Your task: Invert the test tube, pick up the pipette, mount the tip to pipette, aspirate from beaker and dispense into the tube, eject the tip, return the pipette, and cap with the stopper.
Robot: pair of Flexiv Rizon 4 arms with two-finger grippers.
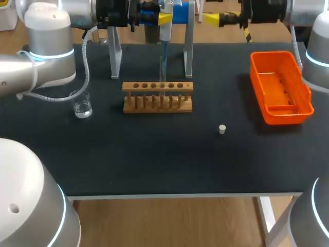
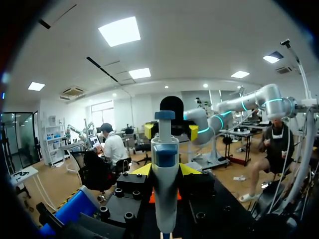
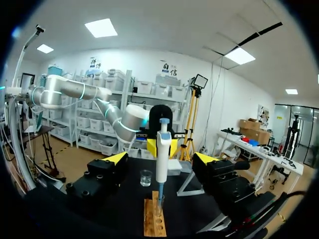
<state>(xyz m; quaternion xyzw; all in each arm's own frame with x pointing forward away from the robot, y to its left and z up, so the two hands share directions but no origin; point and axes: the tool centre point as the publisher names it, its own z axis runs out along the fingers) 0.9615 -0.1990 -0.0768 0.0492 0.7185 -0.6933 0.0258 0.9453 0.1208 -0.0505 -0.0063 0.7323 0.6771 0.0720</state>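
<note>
The left jaws are clamped on the pipette (image 1: 165, 25), holding it upright over the back of the bench (image 1: 154, 159). Its tip is down at the mouth of the test tube (image 3: 159, 201), which stands in the wooden rack (image 1: 158, 98). The right jaws hang released nearby, gripping nothing. The beaker (image 1: 82, 106) stands left of the rack. The stopper (image 1: 222, 129) lies near the orange tray (image 1: 256, 77).

The left gripper (image 1: 164, 19) holds the pipette (image 1: 165, 32) upright, its tip pointing down over the wooden test tube rack (image 1: 158, 98).
</note>
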